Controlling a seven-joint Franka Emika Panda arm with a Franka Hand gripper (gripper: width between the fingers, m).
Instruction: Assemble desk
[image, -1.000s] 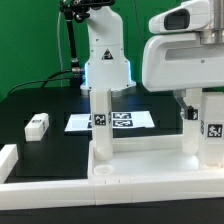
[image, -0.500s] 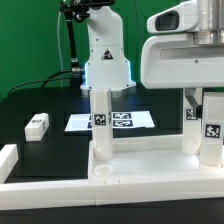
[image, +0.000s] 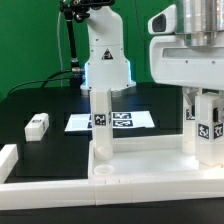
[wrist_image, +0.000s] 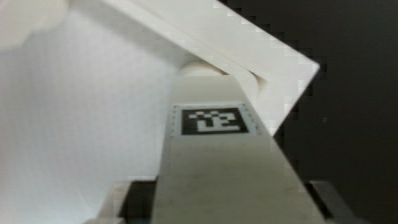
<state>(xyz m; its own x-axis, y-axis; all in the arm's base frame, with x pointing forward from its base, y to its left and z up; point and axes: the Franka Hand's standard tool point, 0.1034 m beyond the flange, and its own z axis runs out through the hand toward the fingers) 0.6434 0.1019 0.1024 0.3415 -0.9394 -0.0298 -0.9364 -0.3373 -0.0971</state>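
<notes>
– Over the tabletop's (image: 150, 150) near corner, exterior view's right: what has the hand (image: 207, 108) got?
– One leg (image: 208, 140), upright, tags facing out. The hand is closed partway onto it. Wrist view shows both fingers (wrist_image: 139, 203) flush against the leg's sides, with the tag face running between them.
– Is that leg seated in its socket?
– Cannot tell. Its lower end is down at the tabletop's rim at that corner, but the joint itself is hidden.
– Other legs?
– Yes, a second leg (image: 101, 125) stands upright at the tabletop's near corner on the exterior view's left, apart from the hand, one tag showing partway up.
– Tabletop placement?
– It lies flat on the black desk (image: 40, 100), toward the near edge, rim up. Just in front of it a border bar (image: 110, 198) runs along that near edge.
– Anything loose?
– One small white block (image: 37, 125), lying near the black desk's edge on the exterior view's left, well apart from the tabletop. The marker board (image: 78, 122) lies flat behind the tabletop, between it and the arm's base (image: 105, 60).
</notes>
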